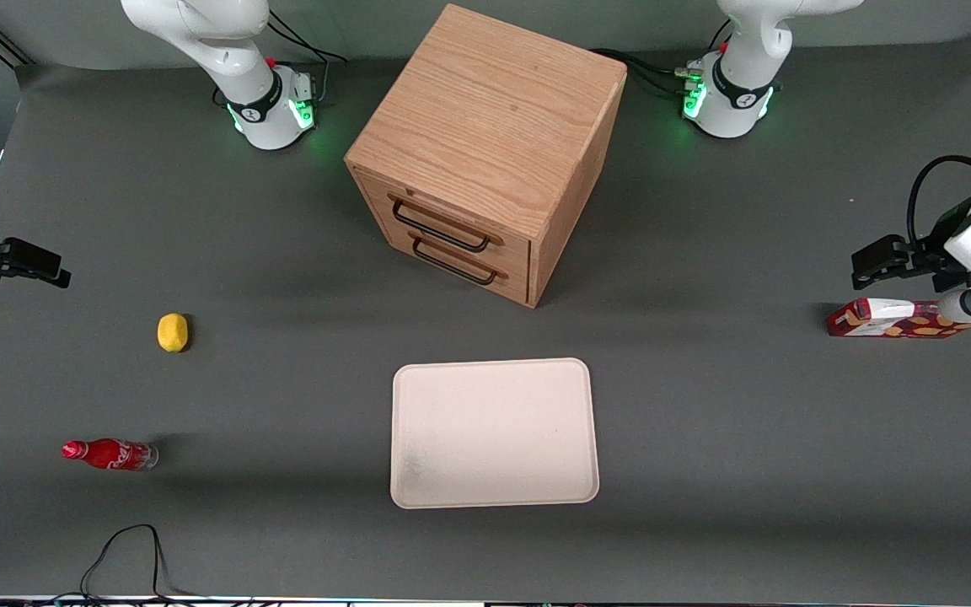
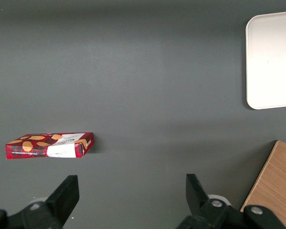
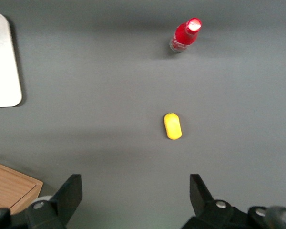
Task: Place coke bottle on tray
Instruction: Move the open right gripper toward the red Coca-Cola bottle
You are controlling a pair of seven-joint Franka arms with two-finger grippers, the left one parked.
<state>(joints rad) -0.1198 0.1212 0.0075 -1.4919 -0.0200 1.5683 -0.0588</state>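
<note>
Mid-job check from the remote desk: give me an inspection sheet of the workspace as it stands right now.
Surface: dark grey table, flat, no spills seen.
Job's things: coke bottle lies on its side on the table toward the working arm's end, untouched; tray sits nearer the front camera than the drawer box, nothing on it.
Clutter: lemon beside the bottle, farther from the front camera; wooden drawer box, both drawers closed; red snack carton toward the parked arm's end.
Grippers: gripper open, empty, raised above the table near the lemon.
Cables: black cable loop at the table edge nearest the front camera; cables at the arm bases.
Surroundings: nothing seen.
</note>
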